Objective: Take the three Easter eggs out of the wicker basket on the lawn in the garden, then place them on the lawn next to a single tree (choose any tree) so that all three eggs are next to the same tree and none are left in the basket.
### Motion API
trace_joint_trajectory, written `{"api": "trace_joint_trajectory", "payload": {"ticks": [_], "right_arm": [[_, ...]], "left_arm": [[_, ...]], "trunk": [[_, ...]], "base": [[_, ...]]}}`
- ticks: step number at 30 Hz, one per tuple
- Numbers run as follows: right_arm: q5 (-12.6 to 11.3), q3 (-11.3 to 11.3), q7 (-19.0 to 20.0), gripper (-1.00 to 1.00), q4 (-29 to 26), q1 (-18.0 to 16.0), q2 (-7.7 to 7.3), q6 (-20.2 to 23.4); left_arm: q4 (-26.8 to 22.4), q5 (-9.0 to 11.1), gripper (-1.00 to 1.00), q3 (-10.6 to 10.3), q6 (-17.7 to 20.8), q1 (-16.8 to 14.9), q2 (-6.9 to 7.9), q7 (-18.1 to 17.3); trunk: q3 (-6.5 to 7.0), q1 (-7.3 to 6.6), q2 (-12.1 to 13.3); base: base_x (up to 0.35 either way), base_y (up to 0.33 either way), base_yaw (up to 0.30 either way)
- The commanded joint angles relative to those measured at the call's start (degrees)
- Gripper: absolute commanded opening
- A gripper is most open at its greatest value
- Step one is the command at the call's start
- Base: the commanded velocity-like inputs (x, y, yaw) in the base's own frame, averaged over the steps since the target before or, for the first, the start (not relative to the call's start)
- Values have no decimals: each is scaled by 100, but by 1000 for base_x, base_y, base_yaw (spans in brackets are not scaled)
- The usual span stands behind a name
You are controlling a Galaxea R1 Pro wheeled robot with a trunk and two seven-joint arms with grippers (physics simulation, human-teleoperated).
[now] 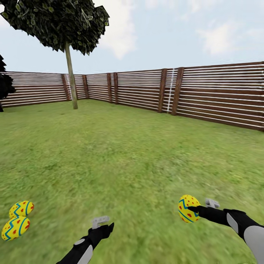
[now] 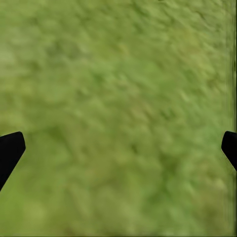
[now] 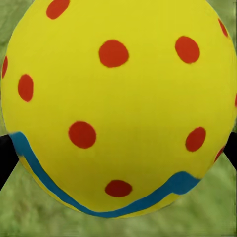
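The right end effector (image 1: pixel 190 209) pinches one Easter egg (image 1: pixel 187 208) over the lawn (image 1: pixel 128 154), while the left end effector (image 1: pixel 104 228) is spread with nothing between its fingers, two eggs (image 1: pixel 17 219) lying nearby.

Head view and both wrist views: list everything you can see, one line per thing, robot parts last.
Easter eggs: three, yellow with blue zigzags and red dots; two touching on the lawn at far left, one in the right gripper.
Lawn: one, green, whole ground.
Trees: two, one with a thin trunk, dark foliage, far left by the fence.
Fence: one, brown slatted, along the back.
Left gripper: black, open over grass.
Right gripper: black, shut on an egg.
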Motion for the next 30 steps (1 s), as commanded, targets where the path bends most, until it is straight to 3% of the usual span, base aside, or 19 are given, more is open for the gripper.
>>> {"api": "trace_joint_trajectory", "payload": {"ticks": [1, 7, 10, 14, 30], "right_arm": [[34, -52, 1, -100, -8, -2, 3, 53], [39, -52, -106, -100, -8, -2, 13, 32], [35, -52, -142, -100, 11, -2, 37, -205], [34, -52, -146, -100, 36, -2, 39, -326], [43, -52, -155, -100, 34, -2, 39, -361]], "left_arm": [[-5, 54, 100, -7, 25, 0, 3, -17], [7, 60, 100, -6, 25, 0, 4, -23], [8, 63, 100, 0, 25, 0, 4, -15], [9, 74, 100, 3, 25, 3, 4, -6], [8, 81, 100, 3, 23, 0, 4, -5]], "trunk": [[0, 1, -2], [34, 1, -2], [50, 1, -2], [51, 1, -2], [-10, 1, -2]], "base": [[269, 0, -252], [328, 0, -251], [340, 0, -227], [340, 0, -8], [340, 0, 236]]}}
